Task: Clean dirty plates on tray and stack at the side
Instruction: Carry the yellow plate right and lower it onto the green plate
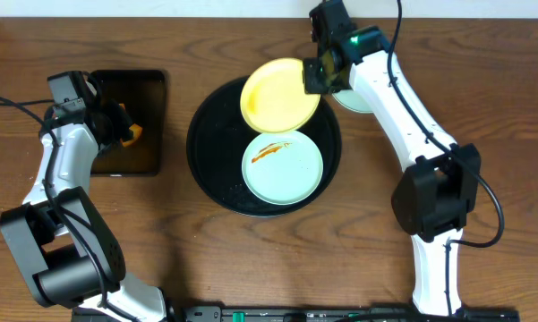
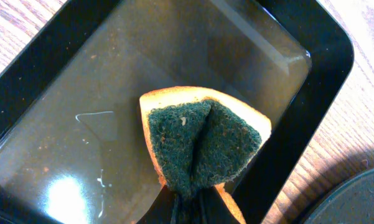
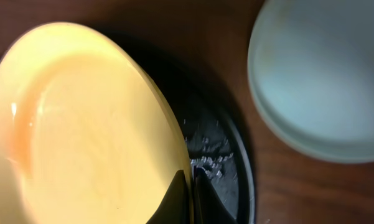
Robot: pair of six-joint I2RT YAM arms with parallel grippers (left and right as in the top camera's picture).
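Near me, a streaked mint-green round plate (image 1: 282, 165) lies on the big round black tray (image 1: 213, 134). My left claw (image 2: 190, 205) squeezes a green sponge (image 2: 199, 140). Farther off, my right claw (image 3: 190, 186) pinches the rim of the pale yellow round plate (image 3: 81, 124), which is tipped up over the tray's far side. I think stacking comes next: carry it right onto the clean mint plate (image 3: 323, 74). My right arm (image 1: 403, 107) stretches far and leans left.

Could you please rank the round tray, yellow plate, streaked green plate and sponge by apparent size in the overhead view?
1. round tray
2. yellow plate and streaked green plate: about alike; the yellow one is tilted up, nearer the camera, so unranked.
3. sponge
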